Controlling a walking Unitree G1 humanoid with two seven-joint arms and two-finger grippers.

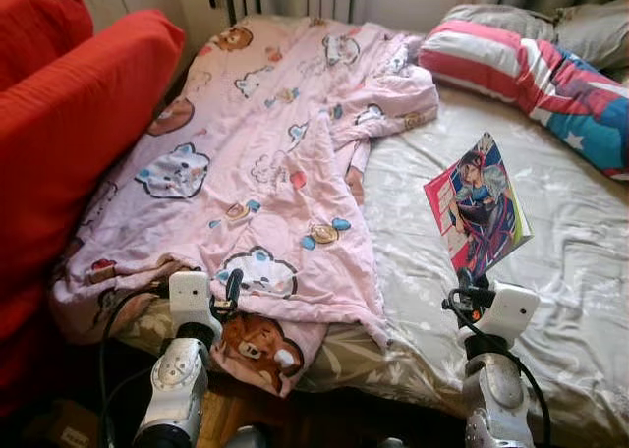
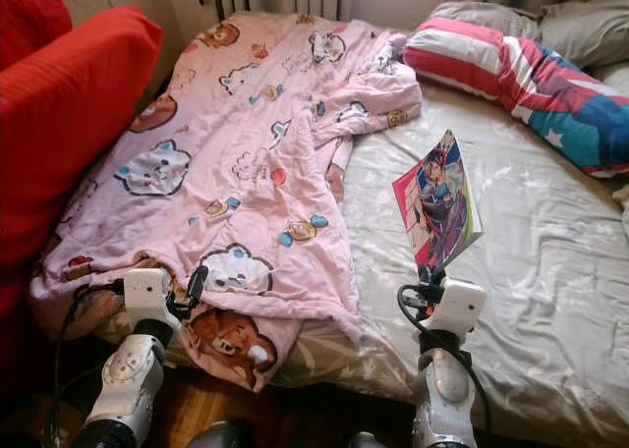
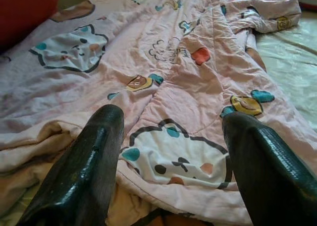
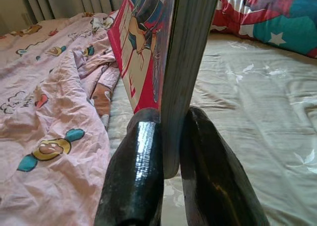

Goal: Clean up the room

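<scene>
From the left eye view, the right pincer [image 1: 470, 276] is holding a comic book [image 1: 479, 207] by its bottom edge, with the book standing nearly upright above the grey bed sheet [image 1: 570, 271] and its long axis running up and slightly away from the robot; the book is therefore lying directly above and beyond that pincer, well apart from the left one. On the other side, the left pincer [image 1: 232, 289] is hovering at the near edge of the rumpled pink quilt [image 1: 265, 163], beside the red sofa [image 1: 69, 134], while a striped pillow [image 1: 531, 75] is lying at the head of the bed. In the right eye view the same layout is showing, the book's cover [image 2: 437, 204] facing toward the quilt side. In the left wrist view, the left fingers [image 3: 79, 171] are standing wide apart and empty, with the quilt's cartoon print [image 3: 173, 156] lying straight ahead between them. In the right wrist view, the two black fingers [image 4: 136, 176] are pressing close together on the book's page block [image 4: 185, 62], which is rising edge-on from the grip. Judging from this, the right arm is the one carrying the book, and any set-down is depending on keeping that upright axis from tipping toward the sheet.
</scene>
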